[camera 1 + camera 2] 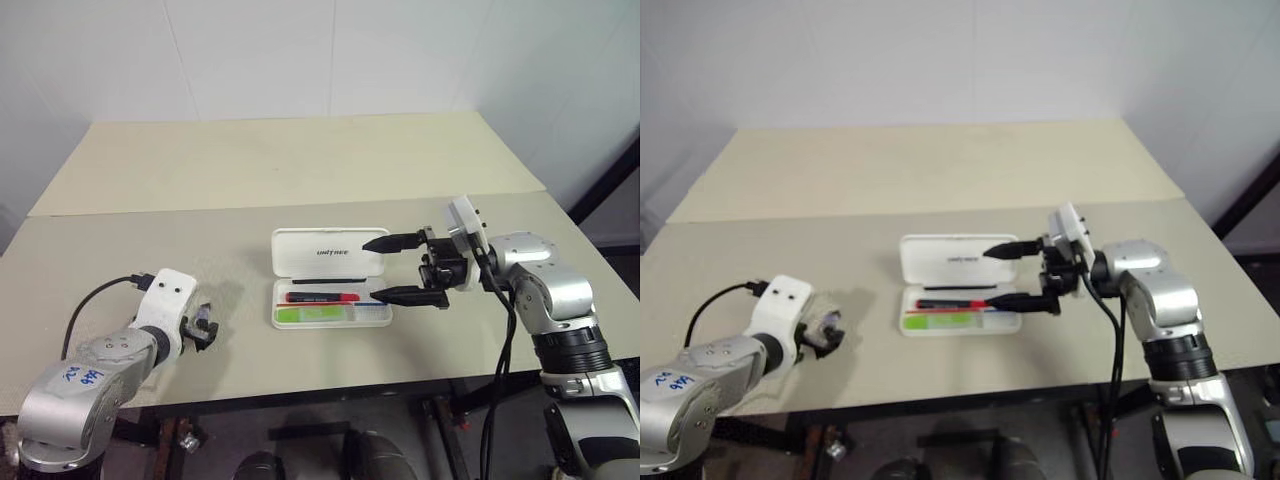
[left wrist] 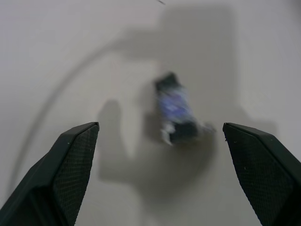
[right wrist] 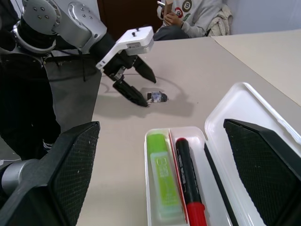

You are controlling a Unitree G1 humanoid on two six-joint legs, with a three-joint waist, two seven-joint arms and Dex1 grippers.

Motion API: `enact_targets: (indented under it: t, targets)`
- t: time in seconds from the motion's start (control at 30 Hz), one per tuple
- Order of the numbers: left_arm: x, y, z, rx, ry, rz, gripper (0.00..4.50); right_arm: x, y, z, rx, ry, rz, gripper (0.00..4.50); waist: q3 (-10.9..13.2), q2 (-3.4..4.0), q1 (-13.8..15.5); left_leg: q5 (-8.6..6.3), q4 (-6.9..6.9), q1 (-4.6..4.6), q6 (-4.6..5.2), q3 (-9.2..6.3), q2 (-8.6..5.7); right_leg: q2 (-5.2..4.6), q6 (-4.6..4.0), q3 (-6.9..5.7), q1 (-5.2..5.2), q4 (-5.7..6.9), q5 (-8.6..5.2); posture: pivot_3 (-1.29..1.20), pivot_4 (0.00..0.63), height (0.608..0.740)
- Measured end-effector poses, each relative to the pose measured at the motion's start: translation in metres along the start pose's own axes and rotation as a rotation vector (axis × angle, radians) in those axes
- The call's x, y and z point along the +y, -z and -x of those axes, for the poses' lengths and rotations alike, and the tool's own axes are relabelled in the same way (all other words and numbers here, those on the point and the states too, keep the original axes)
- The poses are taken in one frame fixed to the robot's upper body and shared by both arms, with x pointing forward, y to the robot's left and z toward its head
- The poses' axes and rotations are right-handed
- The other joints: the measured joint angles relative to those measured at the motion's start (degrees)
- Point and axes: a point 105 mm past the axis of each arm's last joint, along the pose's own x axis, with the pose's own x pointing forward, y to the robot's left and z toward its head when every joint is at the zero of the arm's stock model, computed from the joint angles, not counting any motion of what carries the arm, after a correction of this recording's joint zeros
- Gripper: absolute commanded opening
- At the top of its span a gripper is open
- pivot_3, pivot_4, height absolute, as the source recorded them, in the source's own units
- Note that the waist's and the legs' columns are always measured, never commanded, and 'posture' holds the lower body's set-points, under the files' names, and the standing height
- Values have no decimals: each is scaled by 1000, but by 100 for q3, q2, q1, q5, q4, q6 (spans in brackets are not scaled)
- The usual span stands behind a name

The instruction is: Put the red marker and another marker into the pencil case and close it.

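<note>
Both markers in: red marker (image 1: 322,297) and green marker (image 1: 313,314) lie in the pencil case (image 1: 330,277) mid-counter, lid open (to the far side). Left: shut lid. Right gripper (image 1: 395,268) at case's right end, jaws wide, empty; left gripper (image 1: 201,329) near-left, jaws wide over small dark stub (image 2: 177,109).

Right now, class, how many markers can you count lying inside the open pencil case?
2: the red marker and the green marker, side by side in the pencil case tray.

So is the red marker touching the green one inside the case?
Apart. The right wrist view shows the red marker and the green marker lying in the pencil case, a thin red stick between them.
</note>
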Motion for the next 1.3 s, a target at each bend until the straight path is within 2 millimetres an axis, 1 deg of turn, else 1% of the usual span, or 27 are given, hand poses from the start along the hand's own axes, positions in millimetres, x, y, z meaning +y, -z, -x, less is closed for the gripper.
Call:
enact_targets:
  t: [0.13,0.27,0.37,0.47,0.67,0.77,0.8,0.83,0.87,0.97,1.07,1.2,1.23,1.3]
  targets:
    - [-3,-10,-6,-28,27,73,4500,5,5,-2,-6,-6,-15,4466,0,0,27,-2,-1,-8,0,-9,18,-7,0,8,3,-10,0,0,150,740]
    - [-12,-23,-11,-67,72,156,4500,8,3,-5,-17,-13,-16,4466,0,0,26,-6,-2,-9,-4,-9,26,-8,1,6,8,-20,1,0,150,740]
    - [-16,-27,-15,-64,91,217,4500,11,2,-6,-18,-15,-11,4466,0,0,23,-9,-2,-7,-10,-9,32,-6,1,5,8,-22,1,0,150,740]
    - [-19,-32,-17,-52,101,237,4500,13,6,-5,-18,-11,-24,4466,0,0,17,-9,-2,-5,-14,-7,37,-5,1,5,9,-22,0,0,150,740]
    - [-12,-35,-16,4,52,255,4500,16,5,-7,-23,-10,-15,4466,1,-1,14,-3,0,0,-36,-6,51,-5,-5,7,9,-18,2,0,150,740]
    - [-3,-39,-6,36,0,262,4500,18,7,-6,-27,-1,-24,4466,4,-15,13,-9,-4,3,-63,-10,74,-10,-22,8,9,-25,0,0,150,740]
    - [-2,-42,-2,42,-21,296,4500,18,9,-5,-27,1,-31,4466,4,-13,19,-13,-11,8,-81,-9,72,-18,-28,8,9,-24,-3,0,150,740]
    - [-3,-44,0,44,-28,331,4500,19,10,-5,-27,3,-35,4466,4,-4,26,-11,-16,9,-79,-3,68,-18,-29,7,9,-27,-4,0,150,740]
    - [-6,-43,0,54,-33,355,4500,18,10,-5,-27,6,-35,4466,5,-3,31,-9,-17,9,-77,0,67,-16,-29,6,9,-29,-4,0,150,740]
    - [-20,-30,-3,106,-20,371,4500,19,8,-6,-30,5,-27,4466,5,-4,51,-4,-15,4,-72,5,61,9,-33,5,8,-38,-6,0,150,740]
    - [-27,-27,-2,107,-13,389,4500,19,8,-7,-32,6,-27,4466,5,-4,84,-6,-15,5,-75,7,56,19,-39,5,8,-42,-10,0,150,740]
    - [-25,-20,0,116,-38,397,4500,19,7,-7,-35,9,-27,4466,5,-4,140,-7,-17,8,-77,8,59,35,-45,4,8,-42,-13,0,150,740]
    - [-24,-21,0,114,-42,398,4500,19,7,-7,-37,8,-28,4466,5,-4,153,-7,-15,7,-77,7,59,54,-46,5,8,-43,-14,0,150,740]
    - [-19,-21,2,111,-60,387,4500,19,7,-7,-39,8,-28,4466,5,-4,164,-7,-15,7,-76,8,58,56,-47,6,8,-45,-14,0,150,740]
